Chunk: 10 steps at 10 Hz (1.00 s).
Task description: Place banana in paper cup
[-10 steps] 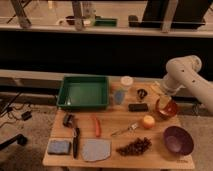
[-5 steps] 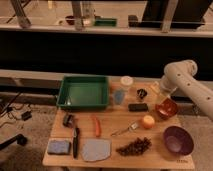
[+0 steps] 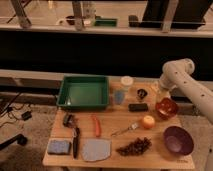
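gripper (image 3: 161, 93) low at back right of table (image 3: 113, 118); grip state: can't tell. banana (image 3: 154, 88) prob right at it, partly hidden. cup (image 3: 127, 81) well to its left in view. risk: weak pinch drops banana en route, or long banana tips the light cup.

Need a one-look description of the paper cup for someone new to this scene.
Start at the green tray, back left of the table. The paper cup stands just off its back right corner, left of the gripper hanging over the table's back right. It is whitish-cream and taller than the blue-grey cup in front of it.
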Motion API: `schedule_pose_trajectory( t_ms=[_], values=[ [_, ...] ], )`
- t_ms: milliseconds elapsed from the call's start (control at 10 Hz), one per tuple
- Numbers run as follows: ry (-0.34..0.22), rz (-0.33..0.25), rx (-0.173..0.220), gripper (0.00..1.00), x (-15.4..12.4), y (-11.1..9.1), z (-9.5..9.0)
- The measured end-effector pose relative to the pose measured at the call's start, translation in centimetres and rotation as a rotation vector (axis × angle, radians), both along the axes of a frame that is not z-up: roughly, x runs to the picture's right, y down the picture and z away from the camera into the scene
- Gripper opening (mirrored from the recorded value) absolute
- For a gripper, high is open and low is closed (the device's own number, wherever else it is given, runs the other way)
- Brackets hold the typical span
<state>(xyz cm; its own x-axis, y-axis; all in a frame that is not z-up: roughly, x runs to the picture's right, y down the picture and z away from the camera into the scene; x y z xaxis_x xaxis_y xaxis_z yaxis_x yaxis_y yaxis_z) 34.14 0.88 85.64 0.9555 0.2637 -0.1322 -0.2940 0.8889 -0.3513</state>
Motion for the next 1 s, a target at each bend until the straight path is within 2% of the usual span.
schedule_pose_trajectory(
  t_ms=[300, 600, 1000],
  values=[
    [0.006, -0.003, 0.012, 0.8, -0.3, 0.0, 0.3],
    [0.023, -0.001, 0.077, 0.8, -0.9, -1.8, 2.1],
    [0.059, 0.002, 0.15, 0.8, -0.2, -3.9, 3.2]
  ],
)
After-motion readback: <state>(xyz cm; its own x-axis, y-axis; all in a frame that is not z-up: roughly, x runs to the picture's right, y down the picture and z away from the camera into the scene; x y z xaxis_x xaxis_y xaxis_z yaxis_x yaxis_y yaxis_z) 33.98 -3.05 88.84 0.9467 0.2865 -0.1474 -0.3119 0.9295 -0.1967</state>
